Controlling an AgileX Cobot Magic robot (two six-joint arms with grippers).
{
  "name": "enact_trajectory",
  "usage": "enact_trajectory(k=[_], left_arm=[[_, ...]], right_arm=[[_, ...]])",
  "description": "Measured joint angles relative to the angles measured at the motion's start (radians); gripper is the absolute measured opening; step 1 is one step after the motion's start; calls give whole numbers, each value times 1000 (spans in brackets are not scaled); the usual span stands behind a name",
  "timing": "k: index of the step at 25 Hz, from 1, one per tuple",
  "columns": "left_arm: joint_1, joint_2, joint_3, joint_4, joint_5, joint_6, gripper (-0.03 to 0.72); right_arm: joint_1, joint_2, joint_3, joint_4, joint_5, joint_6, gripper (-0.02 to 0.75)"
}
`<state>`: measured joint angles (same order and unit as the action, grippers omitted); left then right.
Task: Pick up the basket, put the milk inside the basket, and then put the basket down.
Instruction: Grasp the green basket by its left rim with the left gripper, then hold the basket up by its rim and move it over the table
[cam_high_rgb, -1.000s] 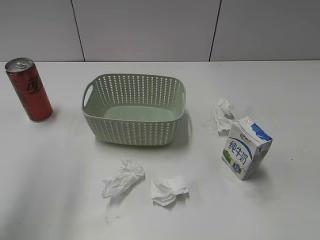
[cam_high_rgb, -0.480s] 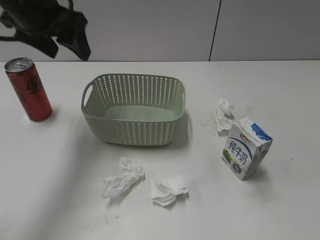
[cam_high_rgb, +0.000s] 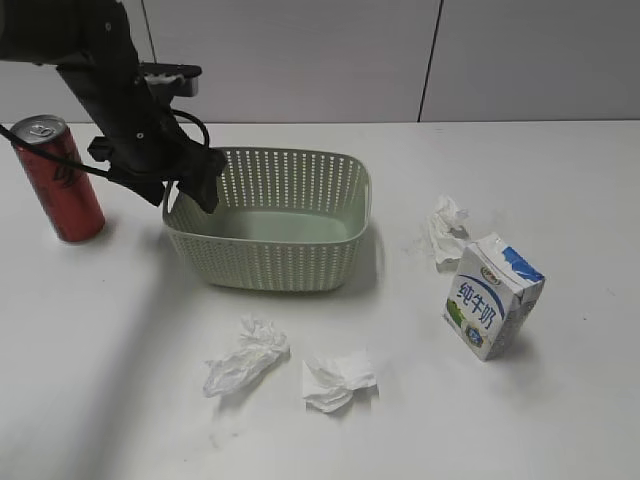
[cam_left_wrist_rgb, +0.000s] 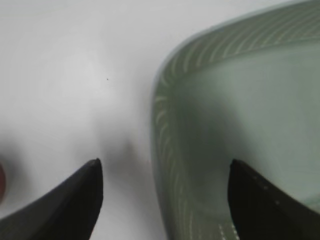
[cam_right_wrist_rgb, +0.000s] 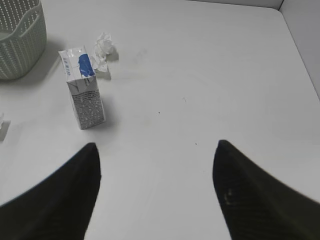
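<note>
The pale sage-green basket (cam_high_rgb: 275, 225) stands on the white table, left of centre. My left gripper (cam_high_rgb: 190, 185) is open and straddles the basket's left wall; in the left wrist view (cam_left_wrist_rgb: 165, 167) one finger is outside and one inside the rim (cam_left_wrist_rgb: 162, 125). The milk carton (cam_high_rgb: 493, 295) stands upright at the right, apart from the basket; it also shows in the right wrist view (cam_right_wrist_rgb: 82, 87). My right gripper (cam_right_wrist_rgb: 156, 150) is open and empty over bare table, right of the carton. It is out of the exterior view.
A red soda can (cam_high_rgb: 58, 178) stands at the far left, close to my left arm. Crumpled tissues lie in front of the basket (cam_high_rgb: 245, 355) (cam_high_rgb: 338, 380) and beside the carton (cam_high_rgb: 443, 228). The basket corner shows in the right wrist view (cam_right_wrist_rgb: 20, 40).
My left arm has come in from the upper left and lowered its open gripper over the basket's left wall. The basket has not shifted. The carton has not moved.
</note>
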<state>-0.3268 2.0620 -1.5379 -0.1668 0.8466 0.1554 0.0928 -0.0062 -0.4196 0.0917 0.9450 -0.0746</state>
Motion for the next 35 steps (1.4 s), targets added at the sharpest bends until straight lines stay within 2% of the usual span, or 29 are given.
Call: enact_trajectory(k=[3,5,7,11,13,19,25,35], left_arm=[[0,36,0,0,-24,0,578],[0,51,0,0,-36,-1,533],[0,58,0,0,-48,-18,429],[0,58,-3,-5,-64,-44,85],[0,58,-5,-6,-66,-58,6],[-1,42,-18,4,-5,-123,0],[-1,-65,-21,7,57,-202,0],[-9,-159,-25,8,115,-248,0]], right_arm=[[0,0,0,0,0,0,534],[0,0,0,0,0,0,534],[0,0,0,0,0,0,534],[0,0,0,0,0,0,534],[0,0,0,1,0,0,534],[0,0,0,1,0,0,534],[0,0,0,1,0,0,533],[0,0,0,20,0,0,533]])
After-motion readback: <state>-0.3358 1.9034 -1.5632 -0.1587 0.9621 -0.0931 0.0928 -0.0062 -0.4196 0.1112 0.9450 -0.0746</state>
